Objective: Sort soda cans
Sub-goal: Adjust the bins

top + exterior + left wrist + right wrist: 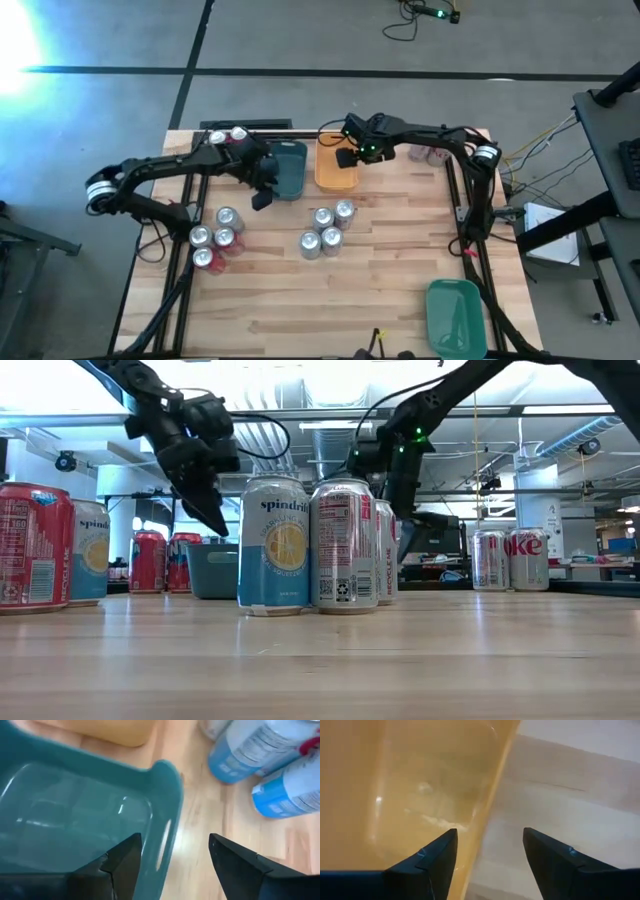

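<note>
**Soda cans in clusters, both grippers over the back trays**

Soda cans stand in several groups on the wooden table (380,260). Farthest left, a cluster of four (213,238) stands upright near the left edge, one of them red-bodied at the front of the group. Behind it, at the back left corner, two more cans (227,136) sit beside the left arm.

The left gripper (263,190) hangs just over the near left rim of the teal tray (291,170), its fingers spread apart with nothing between them (the left wrist view shows the tray's rim (167,815) passing under the gap, one finger (122,860) above the tray's inside and the other above bare wood). That tray holds no can.

Just right of the teal tray lies the orange tray (333,175), also without a can. In front of these two, near the table's middle, four cans (326,230) stand close together; in the low view the front pair (310,545) reads pale blue and silver.

The right gripper (347,158) hovers at the orange tray, fingers parted and holding nothing; its wrist view shows the tray's edge (492,805) running between them.

Farther right, at the back right corner, a few cans (428,153) stand behind the right arm. A green tray (455,315) rests at the front right corner, well apart from everything else.
</note>
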